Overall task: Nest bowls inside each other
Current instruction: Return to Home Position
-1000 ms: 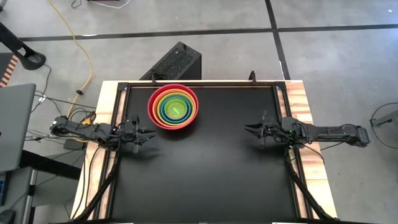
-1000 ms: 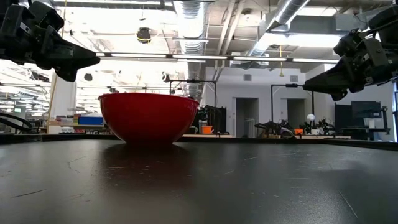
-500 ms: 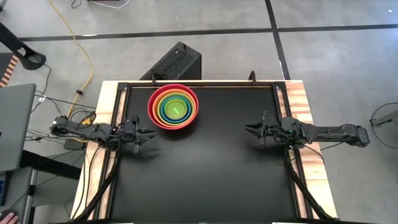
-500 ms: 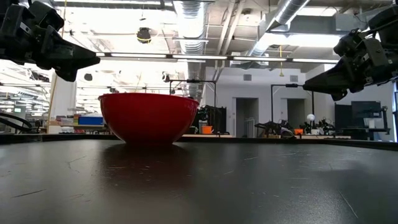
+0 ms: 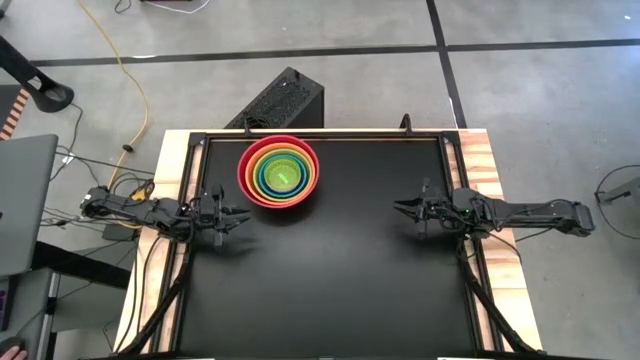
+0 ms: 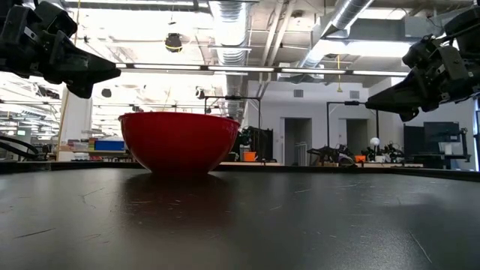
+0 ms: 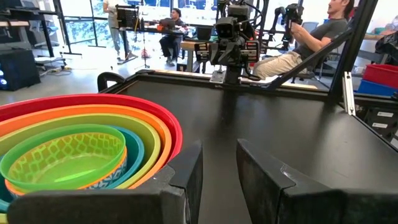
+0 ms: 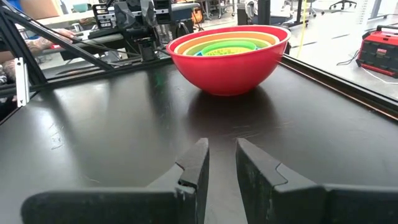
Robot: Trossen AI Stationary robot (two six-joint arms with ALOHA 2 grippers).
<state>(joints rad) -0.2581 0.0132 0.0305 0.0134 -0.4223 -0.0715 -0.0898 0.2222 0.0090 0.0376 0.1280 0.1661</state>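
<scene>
Several bowls sit nested in one stack on the black table top, near its far edge and left of the middle. The large red bowl is outermost and rests on its base. Inside it come orange, olive-green and blue rims, with the bright green bowl innermost. My left gripper hovers level at the left edge, just nearer than the stack, its fingers slightly open and empty. My right gripper hovers level at the right edge, facing the stack, also slightly open with nothing between its fingers.
A black perforated box stands on the floor beyond the far edge. A laptop and cables lie left of the table. Black rails frame the top. People sit in the room beyond. Bare table top spans middle and near side.
</scene>
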